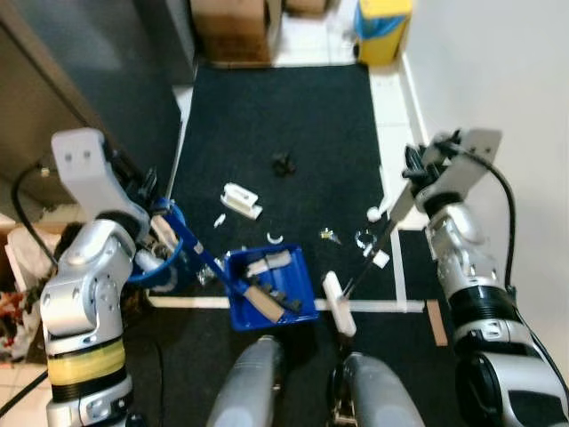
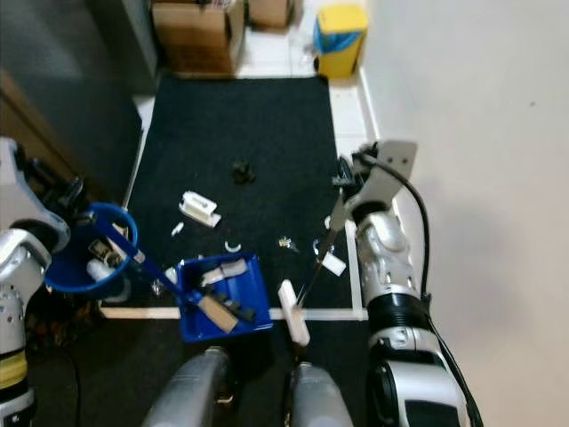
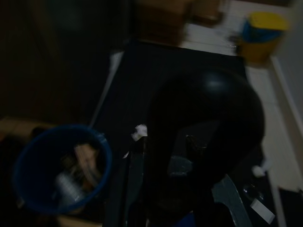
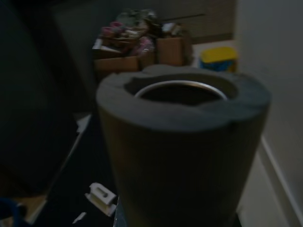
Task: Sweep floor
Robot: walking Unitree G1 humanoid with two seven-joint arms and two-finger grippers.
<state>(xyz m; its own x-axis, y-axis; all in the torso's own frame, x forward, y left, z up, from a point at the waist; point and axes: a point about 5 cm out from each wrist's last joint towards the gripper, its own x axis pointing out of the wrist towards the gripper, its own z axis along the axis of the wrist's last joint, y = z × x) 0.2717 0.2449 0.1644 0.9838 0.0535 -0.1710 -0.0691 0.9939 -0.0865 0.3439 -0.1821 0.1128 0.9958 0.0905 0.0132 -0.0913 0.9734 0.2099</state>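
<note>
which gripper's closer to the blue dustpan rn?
Left. The left gripper is on the dustpan's long blue handle, just up-left of the blue dustpan. The right gripper is across the mat, high on the broom handle.

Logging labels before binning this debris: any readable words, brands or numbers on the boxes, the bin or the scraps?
None can be read.
Cardboard boxes: no print visible.
Yellow bin: plain, no label visible.
White scraps on the mat: too small and blurred to tell.
</note>
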